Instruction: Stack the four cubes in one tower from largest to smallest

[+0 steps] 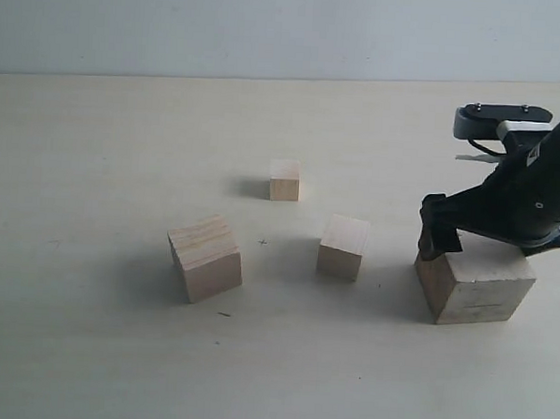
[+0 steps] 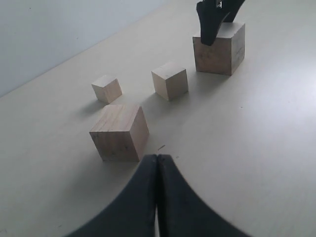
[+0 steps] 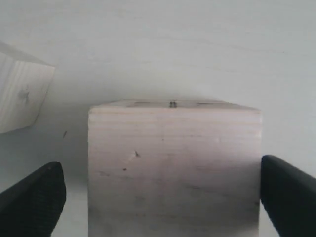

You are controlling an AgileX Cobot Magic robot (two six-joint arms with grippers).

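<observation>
1. Exterior view: on the pale counter (image 1: 97, 125), the largest pale wooden cube (image 1: 473, 285) sits at the right under the black right pincer (image 1: 480, 248). The second-largest wooden cube (image 1: 205, 257), third wooden cube (image 1: 343, 247) and smallest wooden cube (image 1: 284, 180) stand apart, unstacked.
2. Left wrist view: the black left pincer (image 2: 157, 158) is closed and empty.
3. Right wrist view: the right pincer (image 3: 160, 168) is wide open astride the largest pale wooden cube (image 3: 173, 163), perhaps touching one side.

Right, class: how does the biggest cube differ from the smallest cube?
The biggest cube is far larger than the smallest cube. The right gripper straddles the biggest cube with open jaws; the smallest cube stands free. Both are pale wood, resting on the table.
</observation>
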